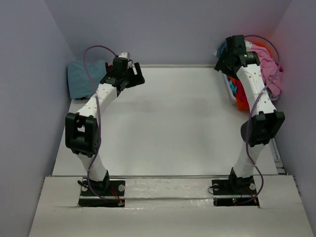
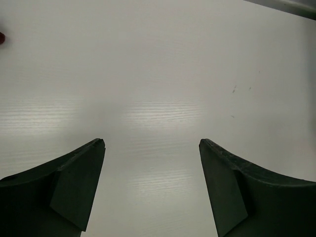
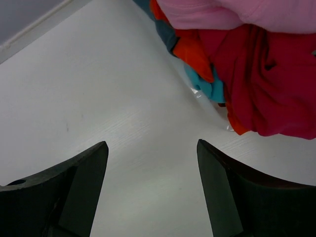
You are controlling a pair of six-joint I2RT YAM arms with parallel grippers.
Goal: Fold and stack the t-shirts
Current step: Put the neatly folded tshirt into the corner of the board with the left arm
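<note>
Over the white laminate table (image 1: 177, 123), the left gripper (image 2: 152, 143) is hovering with its fingers spread, holding nothing. The right gripper (image 3: 152, 143) is gaping empty just beside a crumpled heap of cloth tees (image 1: 254, 74) that is stretching near-to-far along the right edge, with the dark red tee (image 3: 276, 74), orange tee (image 3: 195, 52) and teal tee (image 3: 207, 86) under the pink tee (image 3: 237, 12). A folded slate-blue tee (image 1: 81, 79) is lying in the far left corner, and I cannot tell its long axis.

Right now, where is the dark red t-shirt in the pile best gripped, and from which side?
Probably the bulging lower fold of the dark red t-shirt, with the right gripper coming from the table side: the pink t-shirt lies over its top.
</note>
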